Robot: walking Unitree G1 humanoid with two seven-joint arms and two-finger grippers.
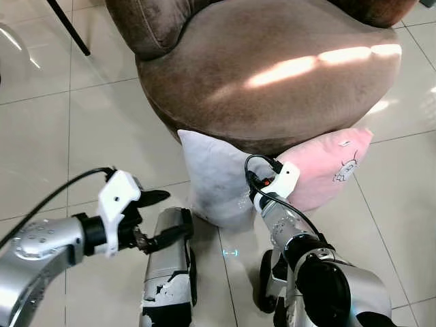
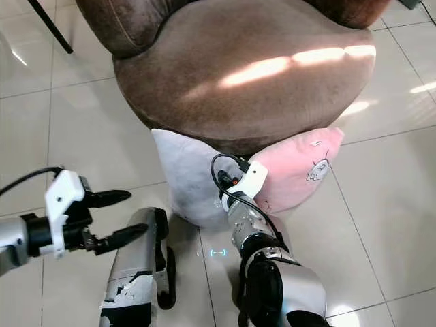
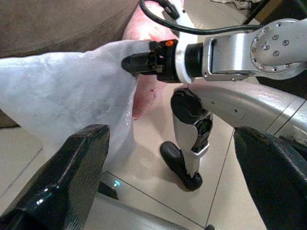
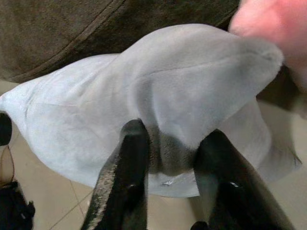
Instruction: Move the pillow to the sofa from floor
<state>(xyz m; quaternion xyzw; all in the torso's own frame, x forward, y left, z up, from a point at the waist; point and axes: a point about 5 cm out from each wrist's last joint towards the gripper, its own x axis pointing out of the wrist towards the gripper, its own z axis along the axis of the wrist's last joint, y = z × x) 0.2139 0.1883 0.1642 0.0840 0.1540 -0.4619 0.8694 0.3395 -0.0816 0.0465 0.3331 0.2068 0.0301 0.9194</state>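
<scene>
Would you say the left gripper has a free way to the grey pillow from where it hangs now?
Probably yes. The left gripper hangs open beside the grey pillow, with the robot's own leg below the gripper. The right gripper already pinches the pillow's nearer edge, so the left should take the free corner.

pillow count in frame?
2. Grey pillow on the floor against the sofa, pinched by the right gripper; pink pillow beside it. None seen elsewhere.

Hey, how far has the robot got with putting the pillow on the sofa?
Early stage. Done: the right gripper has reached the grey pillow and pinches a fold of its edge. In hand: the pillow rests on the floor against the brown sofa, beside a pink pillow; the left gripper hovers open nearby. Left: lifting it onto the seat.
</scene>
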